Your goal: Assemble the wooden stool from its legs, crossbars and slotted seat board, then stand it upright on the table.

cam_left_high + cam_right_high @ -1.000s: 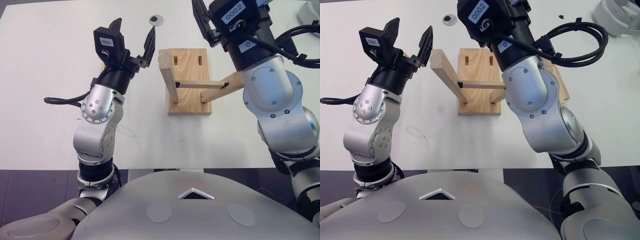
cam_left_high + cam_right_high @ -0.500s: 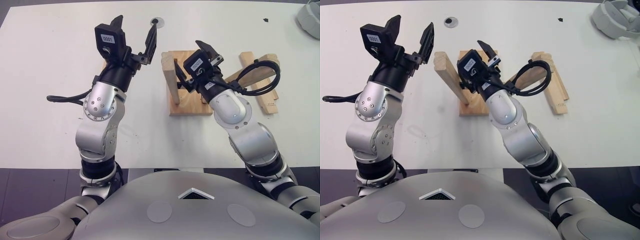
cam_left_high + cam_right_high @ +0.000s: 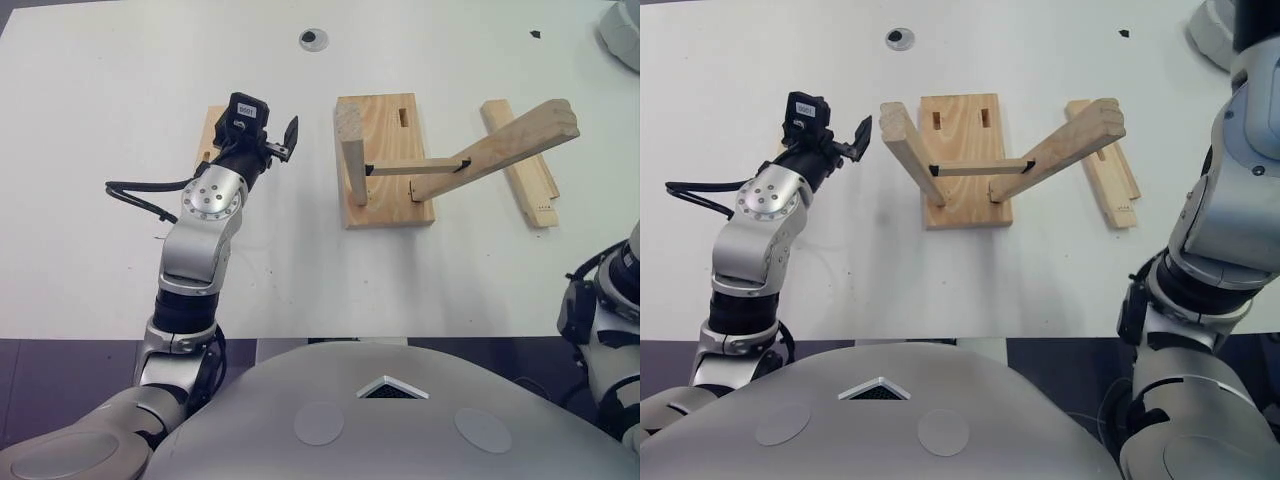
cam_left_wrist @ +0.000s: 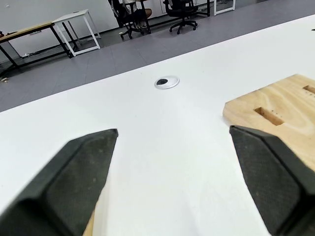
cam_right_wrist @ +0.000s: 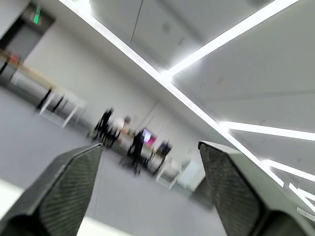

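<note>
Both eye views look down on the desk [image 3: 100,80]; the left wrist view skims it low; the right wrist view seemingly faces the ceiling [image 5: 221,64].

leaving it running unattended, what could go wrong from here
1. The left leg and right leg lean apart on the seat board, joined only by a thin crossbar, with no gripper on them. They may topple or pull out of their slots.
2. The left gripper, open, sits low between a loose wooden piece and the left leg. A sideways sweep could knock the frame.
</note>
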You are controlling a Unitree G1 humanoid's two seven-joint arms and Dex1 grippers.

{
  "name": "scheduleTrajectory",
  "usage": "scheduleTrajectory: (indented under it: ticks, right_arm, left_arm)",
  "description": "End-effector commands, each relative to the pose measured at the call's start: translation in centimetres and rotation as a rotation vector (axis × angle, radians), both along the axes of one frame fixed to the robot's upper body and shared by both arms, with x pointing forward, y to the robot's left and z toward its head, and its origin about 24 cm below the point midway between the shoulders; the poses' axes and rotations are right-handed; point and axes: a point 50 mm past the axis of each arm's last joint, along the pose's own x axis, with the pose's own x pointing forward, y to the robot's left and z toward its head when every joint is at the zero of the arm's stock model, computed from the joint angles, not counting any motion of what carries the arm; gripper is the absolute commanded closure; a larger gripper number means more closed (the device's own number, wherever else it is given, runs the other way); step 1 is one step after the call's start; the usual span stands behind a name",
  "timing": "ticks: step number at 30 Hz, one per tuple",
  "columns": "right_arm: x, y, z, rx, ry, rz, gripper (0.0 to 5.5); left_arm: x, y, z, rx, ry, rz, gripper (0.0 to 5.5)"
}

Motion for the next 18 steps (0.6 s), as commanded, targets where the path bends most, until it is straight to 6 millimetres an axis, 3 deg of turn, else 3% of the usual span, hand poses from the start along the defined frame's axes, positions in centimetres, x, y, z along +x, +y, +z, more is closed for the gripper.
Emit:
scheduleTrajectory:
  ticks: [1, 5, 8, 12, 15, 18]
  right_arm:
    - [0.0, -2.3, -9.6, 0.018, 0.398, -0.029, 1.85]
    - [-1.6, 0.5, -17.9, 0.042, 0.719, 0.208, 1.85]
    - [-1.9, 1.8, -21.5, -0.027, 0.834, 0.333, 1.85]
    - [-2.2, 3.7, -23.0, -0.182, 0.976, 0.515, 1.85]
    - [-3.0, 5.4, -22.6, -0.2, 1.012, 0.636, 1.85]
    - [-3.9, 8.0, -21.4, -0.129, 0.987, 0.808, 1.85]
  left_arm:
    - [-0.3, -0.3, -1.7, 0.054, 0.059, -0.058, 1.31]
    - [-0.8, -1.4, -3.7, 0.055, 0.17, -0.181, 1.31]
    - [-1.8, -2.1, -4.8, 0.102, 0.219, -0.298, 1.31]
    - [-2.0, -1.7, -6.5, 0.17, 0.276, -0.265, 1.31]
    - [-1.2, -2.1, -7.1, 0.175, 0.263, -0.272, 1.31]
    - [0.1, -3.4, -6.2, 0.078, 0.17, -0.311, 1.31]
